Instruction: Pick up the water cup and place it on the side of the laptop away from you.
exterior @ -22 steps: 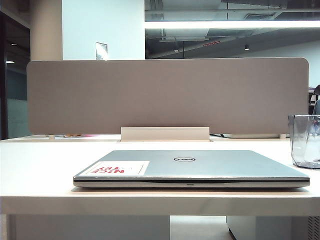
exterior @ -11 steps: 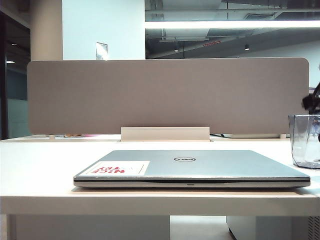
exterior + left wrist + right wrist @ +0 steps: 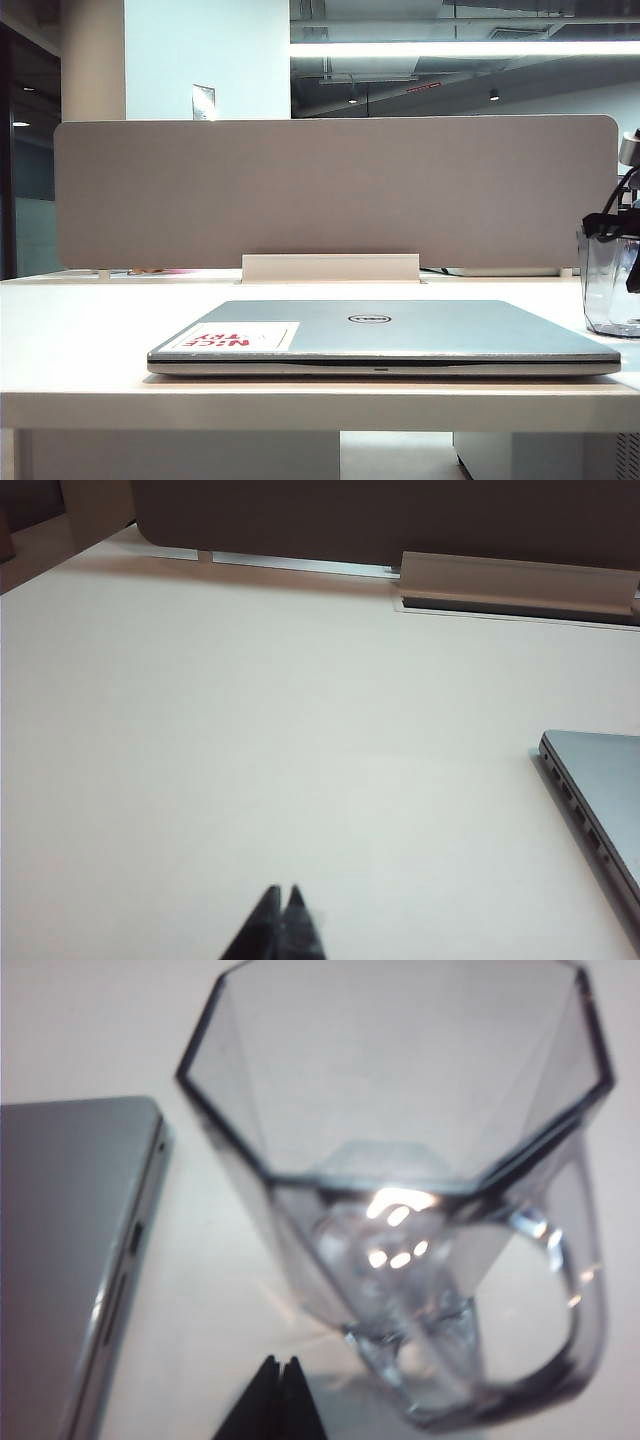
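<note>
Broadly, a pale desk backed by a grey divider. Closed on the desk, the laptop, lid up, sticker toward the exterior view's left. Just right of it, apart and not touching, the cup: upright, apparently empty, cut off by the frame edge.

Over the cup, the right arm, dark cabling crossing the rim in the exterior view. Low in the right wrist view, the right gripper, fingertips pinched together on nothing, close to the cup on the handle side, laptop edge alongside. Parked over bare desk well left of the laptop, the left gripper, likewise clenched and empty.

Handling, as a judgement: light, rigid, clear faceted walls probably slick; brittle if knocked or dropped; easily tipped by a sideways nudge. Best hold likely across one wall at the rim, one finger inside and one outside, or pinching the handle loop. Needs opening first, since the tips are closed. Nothing lifted yet; far side of the laptop not yet reached.
</note>
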`<action>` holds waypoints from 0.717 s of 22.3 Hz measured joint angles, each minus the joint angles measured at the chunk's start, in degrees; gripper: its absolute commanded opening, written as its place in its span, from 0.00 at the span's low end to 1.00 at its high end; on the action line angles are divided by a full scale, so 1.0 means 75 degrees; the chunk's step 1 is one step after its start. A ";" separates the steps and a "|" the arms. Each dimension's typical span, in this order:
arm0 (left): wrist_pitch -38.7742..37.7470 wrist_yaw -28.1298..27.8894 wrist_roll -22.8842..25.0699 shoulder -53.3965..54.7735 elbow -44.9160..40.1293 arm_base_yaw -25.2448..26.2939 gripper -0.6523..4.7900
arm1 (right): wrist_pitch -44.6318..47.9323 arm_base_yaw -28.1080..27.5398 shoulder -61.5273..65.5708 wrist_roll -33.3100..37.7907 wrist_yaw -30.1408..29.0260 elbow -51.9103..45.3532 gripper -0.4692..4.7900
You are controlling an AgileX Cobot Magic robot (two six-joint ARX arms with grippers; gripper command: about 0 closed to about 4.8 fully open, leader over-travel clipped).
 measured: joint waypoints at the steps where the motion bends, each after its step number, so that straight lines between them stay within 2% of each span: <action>1: 0.0000 0.0000 0.0003 0.0000 0.0000 0.0000 0.11 | 0.0003 -0.0003 0.0015 -0.0012 0.0114 0.0035 0.09; 10: -0.0003 0.0000 0.0000 0.0000 0.0000 0.0000 0.11 | -0.0082 -0.0099 0.0023 -0.0227 0.0702 0.0067 0.09; 16: -0.0003 0.0000 0.0003 0.0000 0.0000 0.0000 0.11 | -0.0163 -0.0729 0.0023 -0.0391 0.0883 0.0079 0.09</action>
